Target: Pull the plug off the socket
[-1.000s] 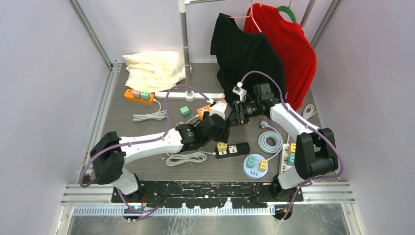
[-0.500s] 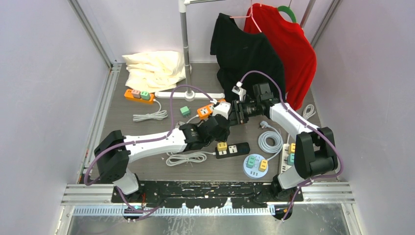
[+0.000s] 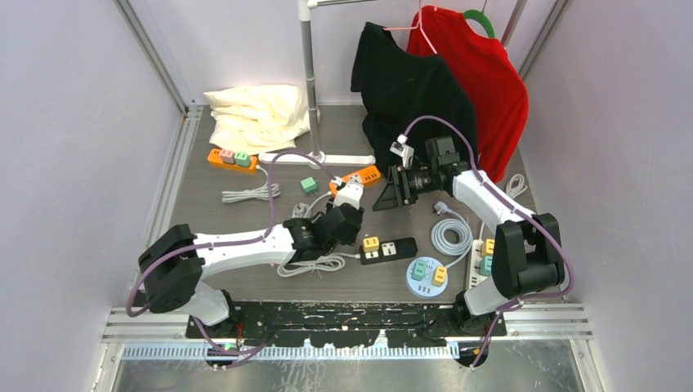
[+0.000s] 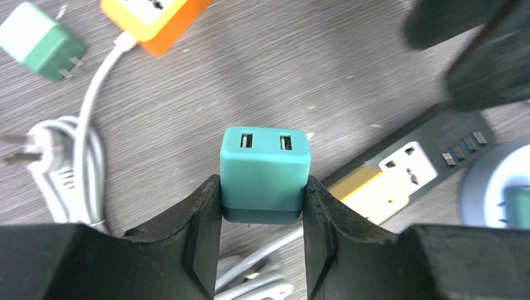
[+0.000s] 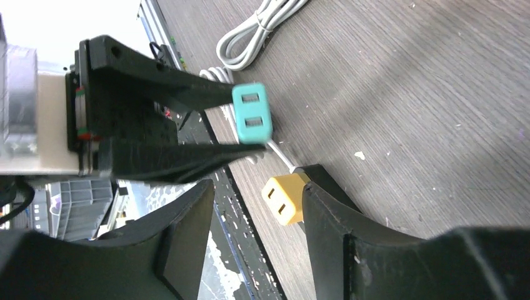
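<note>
Left wrist view: the left gripper (image 4: 262, 187) clamps the teal plug (image 4: 265, 156), prongs hidden, beside the black power strip (image 4: 406, 164). Empty, the right gripper (image 5: 259, 187) gapes.

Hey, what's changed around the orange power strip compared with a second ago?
The left gripper closed its fingers on the teal plug and drew back toward its base, taking the plug with it. The right gripper opened its fingers near the orange power strip and now stands open beside it. The black power strip stayed where it was.
</note>
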Robot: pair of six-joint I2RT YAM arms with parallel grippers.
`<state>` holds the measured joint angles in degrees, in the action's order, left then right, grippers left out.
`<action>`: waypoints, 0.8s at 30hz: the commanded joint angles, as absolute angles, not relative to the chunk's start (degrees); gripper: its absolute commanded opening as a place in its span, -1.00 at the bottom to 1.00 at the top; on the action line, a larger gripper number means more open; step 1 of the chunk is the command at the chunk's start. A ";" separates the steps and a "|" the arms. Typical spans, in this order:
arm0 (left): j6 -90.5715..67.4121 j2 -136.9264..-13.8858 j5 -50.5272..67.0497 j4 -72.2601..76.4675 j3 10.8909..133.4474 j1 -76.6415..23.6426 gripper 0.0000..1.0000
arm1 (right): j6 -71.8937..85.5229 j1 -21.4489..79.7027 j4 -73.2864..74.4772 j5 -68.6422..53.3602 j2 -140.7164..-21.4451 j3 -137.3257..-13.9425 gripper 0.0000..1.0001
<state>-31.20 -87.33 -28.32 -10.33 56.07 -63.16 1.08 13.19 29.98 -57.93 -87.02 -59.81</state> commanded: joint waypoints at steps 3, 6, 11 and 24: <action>-26.89 -79.98 -36.39 -2.44 49.00 -59.74 -1.00 | -2.22 11.91 30.94 -57.49 -84.29 -62.03 0.19; -25.46 -78.71 -37.52 -1.27 46.88 -56.90 -1.00 | -2.62 11.63 31.03 -57.34 -84.29 -61.91 0.19; -22.36 -80.60 -38.19 -2.06 47.68 -50.76 -1.00 | -2.98 11.40 31.03 -57.26 -84.37 -61.74 0.19; -18.13 -96.79 -38.07 -5.05 61.01 -37.58 -1.00 | -3.56 11.25 31.05 -57.28 -84.37 -61.50 0.19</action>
<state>-20.14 -92.99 -36.62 -5.96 55.31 -39.53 -2.59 11.49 31.53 -56.88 -86.80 -59.83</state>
